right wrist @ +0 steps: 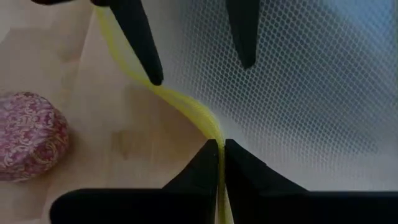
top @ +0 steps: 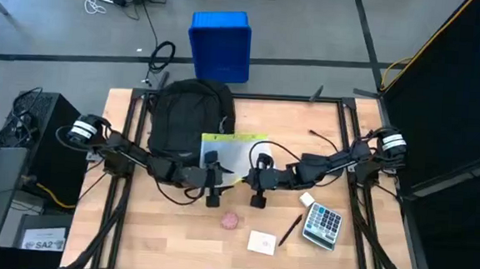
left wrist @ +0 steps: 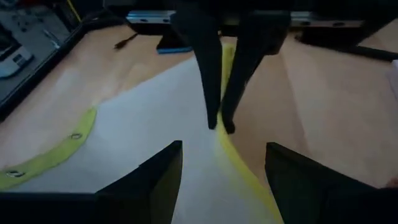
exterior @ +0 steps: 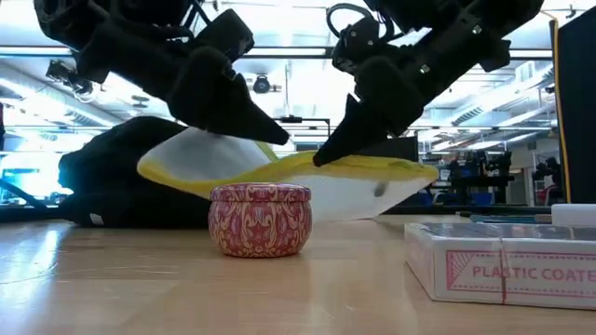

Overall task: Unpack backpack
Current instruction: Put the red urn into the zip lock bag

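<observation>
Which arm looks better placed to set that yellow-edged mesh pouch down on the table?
Probably the right. Its end effector is pinched shut on the mesh pouch at its yellow edge, while the left end effector hangs open over the pouch, gripping nothing.

left arm: reaches in from the left edge toward the desk's middle, wrist low.
left hand [top: 212, 201]: fingers spread apart, gripping nothing.
right arm: reaches in from the right edge, wrist bent down.
right hand [top: 258, 201]: fingers [right wrist: 205, 163] pinched together on a yellow edge.
spacing: both hands near each other, facing.
</observation>
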